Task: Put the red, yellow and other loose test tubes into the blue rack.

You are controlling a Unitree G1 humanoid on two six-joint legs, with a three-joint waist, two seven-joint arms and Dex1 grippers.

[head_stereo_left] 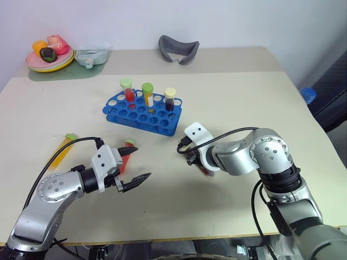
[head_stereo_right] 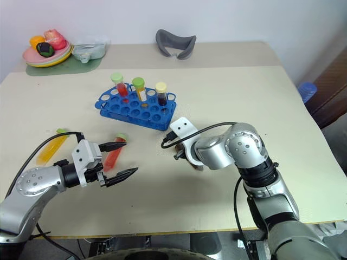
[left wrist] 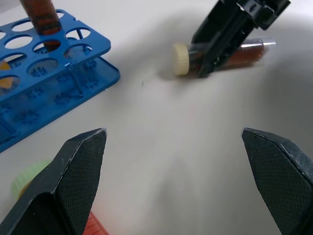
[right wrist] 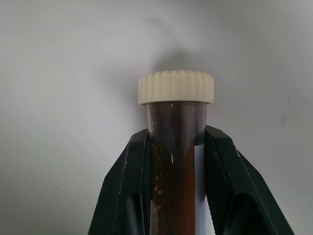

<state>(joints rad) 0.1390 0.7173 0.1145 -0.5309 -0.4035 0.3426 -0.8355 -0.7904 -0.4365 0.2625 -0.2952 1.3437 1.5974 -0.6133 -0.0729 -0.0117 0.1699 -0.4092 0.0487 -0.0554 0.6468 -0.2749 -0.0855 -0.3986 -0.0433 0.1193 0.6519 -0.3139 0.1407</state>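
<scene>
Nearest: left end effector (head_stereo_left: pixel 134 169) spread wide, empty, poised over the red tube (head_stereo_left: pixel 124 157) lying on the desk (head_stereo_left: pixel 227 97). Right end effector (right wrist: pixel 176 161) clenched on the brown tube (right wrist: pixel 175 161) just below its cream cap. Orange-yellow tube (head_stereo_left: pixel 60 151) lying well left. Blue rack (head_stereo_left: pixel 142 112) beyond, already carrying three upright tubes.

Probably light, rigid, slick plastic; best gripped mid-barrel. Ample bare desk around; near edge close.
</scene>
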